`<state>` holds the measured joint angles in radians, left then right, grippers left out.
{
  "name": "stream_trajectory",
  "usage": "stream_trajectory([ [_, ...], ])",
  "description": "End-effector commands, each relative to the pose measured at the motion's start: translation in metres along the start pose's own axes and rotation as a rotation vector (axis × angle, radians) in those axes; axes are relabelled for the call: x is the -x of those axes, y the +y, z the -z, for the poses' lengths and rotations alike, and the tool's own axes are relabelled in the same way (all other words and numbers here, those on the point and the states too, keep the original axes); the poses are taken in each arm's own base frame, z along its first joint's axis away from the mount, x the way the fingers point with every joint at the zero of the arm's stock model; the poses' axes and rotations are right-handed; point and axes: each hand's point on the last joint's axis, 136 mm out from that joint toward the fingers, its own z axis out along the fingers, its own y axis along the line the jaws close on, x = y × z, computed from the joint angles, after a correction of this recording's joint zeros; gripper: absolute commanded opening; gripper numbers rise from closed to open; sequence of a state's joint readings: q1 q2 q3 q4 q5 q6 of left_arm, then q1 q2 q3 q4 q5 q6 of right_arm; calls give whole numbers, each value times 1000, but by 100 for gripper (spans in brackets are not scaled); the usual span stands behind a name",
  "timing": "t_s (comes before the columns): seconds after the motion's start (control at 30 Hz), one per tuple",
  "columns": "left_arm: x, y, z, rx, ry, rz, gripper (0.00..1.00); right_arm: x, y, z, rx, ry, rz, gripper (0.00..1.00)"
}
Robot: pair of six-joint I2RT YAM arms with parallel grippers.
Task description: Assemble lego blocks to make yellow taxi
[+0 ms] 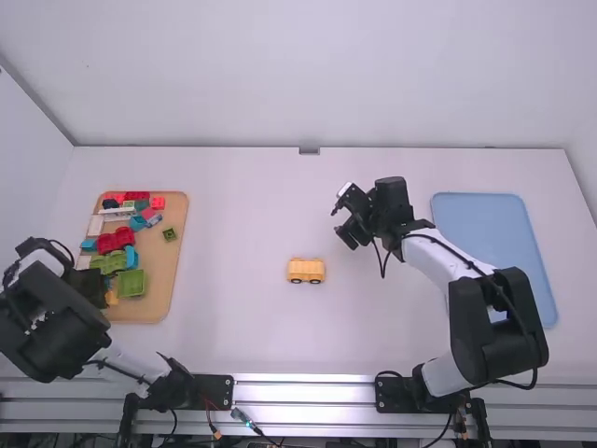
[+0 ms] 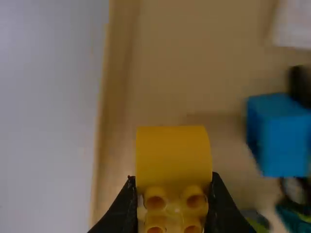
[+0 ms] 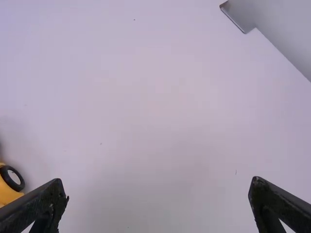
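Left gripper [image 2: 172, 182], closed on yellow block [image 2: 173, 151] above left tray [image 1: 172, 271]; may twist if gripped off-centre, seating crookedly on wheeled base [image 1: 306, 271]; right gripper [image 3: 159, 188], jaws open

A small yellow toy-block car with black wheels [image 1: 306, 271] stands on the white counter [image 1: 233, 327]. Well to the car's left lies a tan rectangular tray with rounded corners [image 1: 163, 289], carrying red, green, blue and white plastic blocks; among these, a small square dark green block [image 1: 169, 234] sits left of the car and slightly farther from the camera. The black left gripper [image 1: 91, 287] is over the tray, well left of the car. The black right gripper [image 1: 341, 224] hangs to the car's right and farther from the camera, its two fingers apart. Well to the car's right lies a flat light-blue rectangular tray [image 1: 480, 224], partly behind the white-and-black right arm [image 1: 443, 266].
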<state>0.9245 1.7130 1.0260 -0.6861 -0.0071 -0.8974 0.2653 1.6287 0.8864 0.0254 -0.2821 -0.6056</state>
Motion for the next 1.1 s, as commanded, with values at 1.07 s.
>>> stream_trajectory([
  [1.07,-319,-63,91,-760,-125,-2723,1,5,-2,6,4,-5,-6,99],
])
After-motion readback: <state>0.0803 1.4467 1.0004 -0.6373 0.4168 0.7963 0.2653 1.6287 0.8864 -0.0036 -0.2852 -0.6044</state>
